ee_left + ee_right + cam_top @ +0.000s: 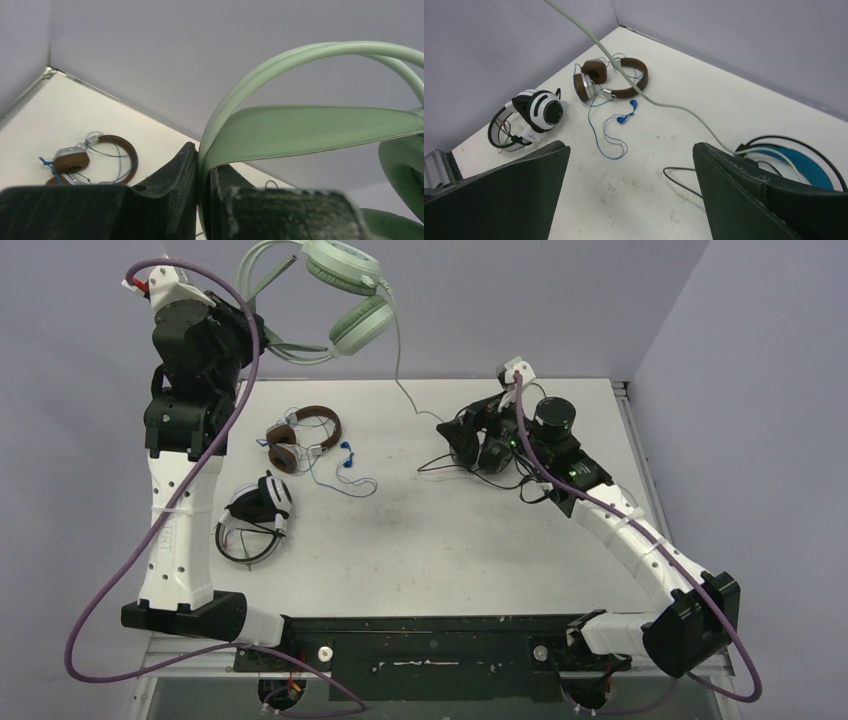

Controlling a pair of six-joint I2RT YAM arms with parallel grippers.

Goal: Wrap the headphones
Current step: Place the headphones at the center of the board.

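One white headset (255, 515) with black stripes is lying nearest the arm bases, on the left of the table (430, 550), its round cups sitting close together and its dark band looping out beside them. Just beyond it a brown headset (303, 438) is lying flat, its band arching away and silver hinges showing, with a thin blue cord (625, 119) trailing from it toward the table's middle in loose curls.

Across on the right, the right gripper (629, 150) is hovering well above the table with its fingers standing wide apart, gripping nothing. Beside its right finger a black headset (796, 162) with a blue band is resting on the table.

Farthest back, the left gripper (202, 200) is hanging well above the table, its fingers pinching shut on the band of the mint headset (345, 295). That one is hanging in the air in front of the back wall, its pale green hoops and flat inner strap arching up from the fingers and its padded cups dangling to the right. Its mint cord (644, 97) is dropping from the cups to the table and running on toward the black headset
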